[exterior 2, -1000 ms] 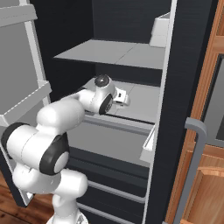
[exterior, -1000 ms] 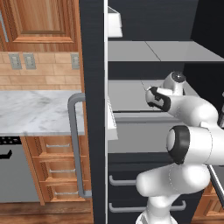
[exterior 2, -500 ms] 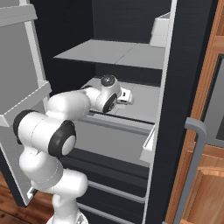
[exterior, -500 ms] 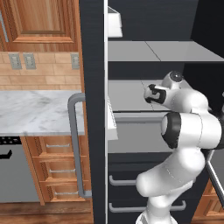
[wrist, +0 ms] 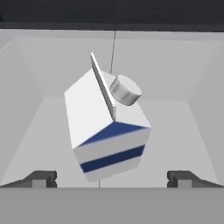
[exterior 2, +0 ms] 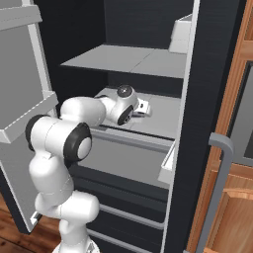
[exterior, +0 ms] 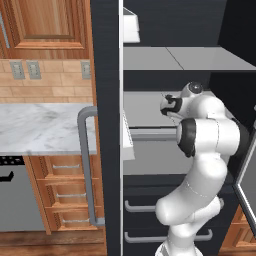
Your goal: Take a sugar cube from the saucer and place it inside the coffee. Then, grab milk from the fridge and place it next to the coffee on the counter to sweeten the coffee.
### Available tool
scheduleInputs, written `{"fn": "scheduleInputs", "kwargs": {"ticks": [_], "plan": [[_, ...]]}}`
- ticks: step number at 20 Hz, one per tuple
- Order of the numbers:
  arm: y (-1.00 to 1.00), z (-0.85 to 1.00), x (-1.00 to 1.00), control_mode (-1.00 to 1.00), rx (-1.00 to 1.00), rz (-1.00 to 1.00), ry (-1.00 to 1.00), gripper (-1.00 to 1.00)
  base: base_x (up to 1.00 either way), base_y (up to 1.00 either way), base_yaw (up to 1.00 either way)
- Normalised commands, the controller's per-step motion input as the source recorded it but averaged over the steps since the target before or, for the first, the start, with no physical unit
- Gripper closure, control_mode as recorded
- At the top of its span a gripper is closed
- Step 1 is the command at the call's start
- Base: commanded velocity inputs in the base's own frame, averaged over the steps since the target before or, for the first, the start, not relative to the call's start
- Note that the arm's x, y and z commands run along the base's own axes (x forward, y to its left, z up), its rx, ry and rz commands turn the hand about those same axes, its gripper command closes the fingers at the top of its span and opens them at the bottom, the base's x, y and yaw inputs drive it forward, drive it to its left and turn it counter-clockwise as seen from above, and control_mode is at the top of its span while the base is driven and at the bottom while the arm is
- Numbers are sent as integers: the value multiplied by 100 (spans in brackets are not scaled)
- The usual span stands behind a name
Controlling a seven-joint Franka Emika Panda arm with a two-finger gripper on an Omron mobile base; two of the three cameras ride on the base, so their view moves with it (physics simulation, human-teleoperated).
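Gripper [wrist: 112, 179] reaching into the open fridge [exterior: 107, 75], jaws spread wide and gripping nothing.
In the hand view the milk [wrist: 106, 127] is sitting on a grey fridge shelf [wrist: 183, 144], centred between the two fingertips [wrist: 41, 178] and just beyond them, its cap and gable ridge facing the camera. The white arm [exterior 2: 74, 143] is stretching over the middle shelf, and the marble counter [exterior: 35, 127] is lying beside the fridge.

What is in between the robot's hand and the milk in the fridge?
Nothing visible. In the hand view the milk sits on the grey fridge shelf straight ahead of the open gripper, with bare shelf between it and the fingertips.
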Motion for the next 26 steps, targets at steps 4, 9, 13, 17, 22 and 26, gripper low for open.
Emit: {"fn": "scheduleInputs", "kwargs": {"ticks": [4,9,13,17,22,26], "plan": [[0,-11,38,-100,0,0,0,-100,0,0,0],[0,-10,28,-100,0,0,0,-100,0,0,0],[0,-10,27,-100,0,0,0,-100,0,0,0],[0,-12,26,-100,0,0,0,-100,0,0,0],[0,-12,5,-100,0,0,-2,100,0,0,0],[0,-5,0,-100,0,0,-2,100,0,0,0]]}}
